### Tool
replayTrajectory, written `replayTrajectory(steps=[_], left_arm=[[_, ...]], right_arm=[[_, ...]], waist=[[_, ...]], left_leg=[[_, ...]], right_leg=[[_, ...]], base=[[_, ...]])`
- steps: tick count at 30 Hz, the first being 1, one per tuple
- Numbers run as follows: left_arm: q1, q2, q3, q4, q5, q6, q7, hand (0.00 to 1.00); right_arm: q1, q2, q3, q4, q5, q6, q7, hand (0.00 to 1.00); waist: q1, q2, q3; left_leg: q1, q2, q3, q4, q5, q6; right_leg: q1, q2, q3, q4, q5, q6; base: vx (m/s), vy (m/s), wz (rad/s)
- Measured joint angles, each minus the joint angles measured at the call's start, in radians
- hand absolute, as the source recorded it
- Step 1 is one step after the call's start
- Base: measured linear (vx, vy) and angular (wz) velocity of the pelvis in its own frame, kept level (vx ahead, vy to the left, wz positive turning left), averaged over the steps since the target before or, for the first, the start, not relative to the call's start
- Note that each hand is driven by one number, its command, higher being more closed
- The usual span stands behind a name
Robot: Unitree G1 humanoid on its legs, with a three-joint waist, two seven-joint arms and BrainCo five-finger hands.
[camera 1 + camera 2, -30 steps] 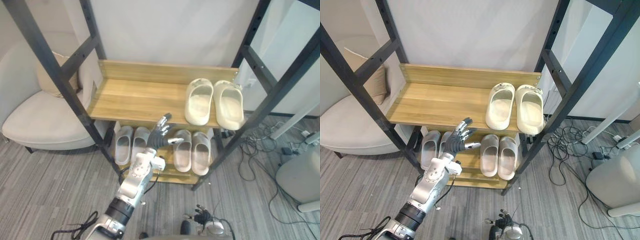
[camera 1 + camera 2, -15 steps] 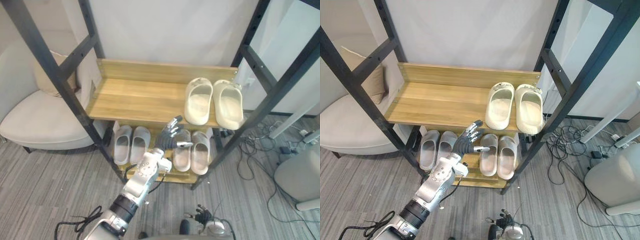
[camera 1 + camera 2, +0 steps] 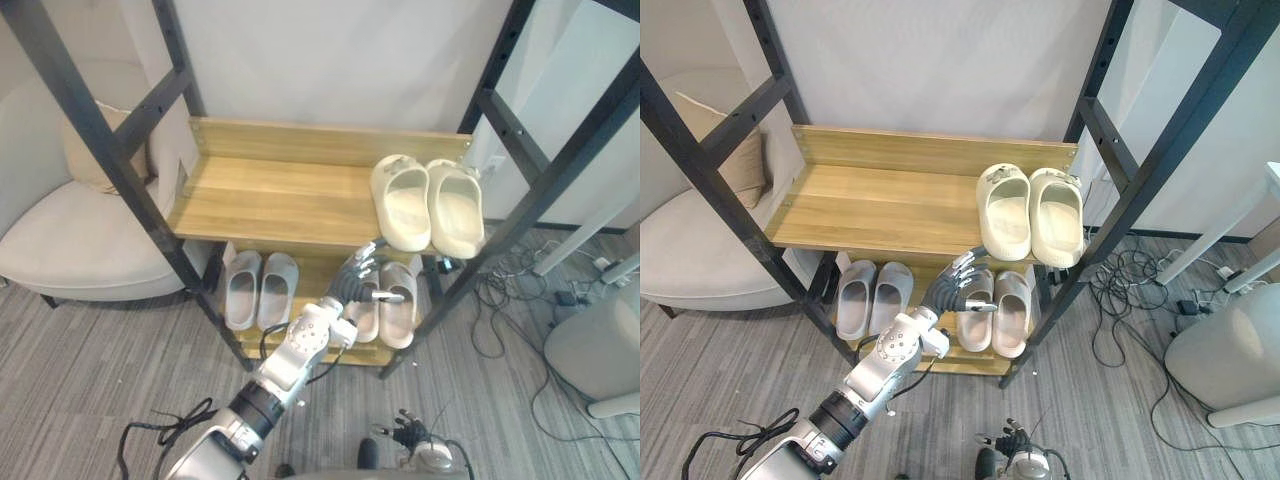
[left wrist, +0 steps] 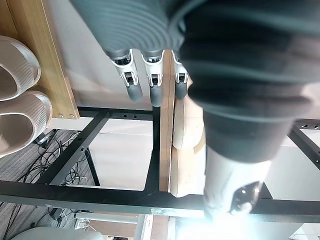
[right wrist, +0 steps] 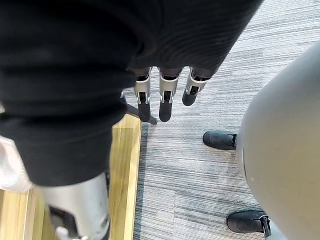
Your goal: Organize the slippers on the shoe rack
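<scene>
A wooden shoe rack (image 3: 270, 200) with a black frame stands in front of me. A pair of cream slippers (image 3: 428, 206) lies at the right end of its upper shelf. The lower shelf holds one grey pair (image 3: 260, 290) on the left and another grey pair (image 3: 395, 300) on the right. My left hand (image 3: 357, 284) reaches out in front of the right grey pair, just under the upper shelf's edge, with its fingers (image 4: 152, 85) straight and nothing in them. My right hand (image 5: 161, 95) hangs over the carpet by the rack's foot, fingers relaxed and empty.
A beige armchair (image 3: 80, 240) with a cushion stands left of the rack. Loose cables (image 3: 520, 290) lie on the grey carpet to the right, near a pale rounded object (image 3: 600, 350). The rack's slanted black posts (image 3: 110, 150) flank the shelves.
My left hand has moved right along the front of the lower shelf, from the gap between the two grey pairs to the right pair. The slippers have not moved.
</scene>
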Motion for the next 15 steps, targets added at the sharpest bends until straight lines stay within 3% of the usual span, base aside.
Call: replayTrajectory(steps=[15], left_arm=[[-0.012, 0.000, 0.000, 0.026, -0.001, -0.019, 0.003, 0.00]], right_arm=[[0.000, 0.000, -0.039, -0.003, 0.000, 0.000, -0.003, 0.00]], waist=[[0.000, 0.000, 0.000]], left_leg=[[0.003, -0.001, 0.013, 0.000, -0.001, -0.001]], right_leg=[[-0.002, 0.000, 0.013, 0.000, 0.002, 0.002]], base=[[0.00, -0.001, 0.00]])
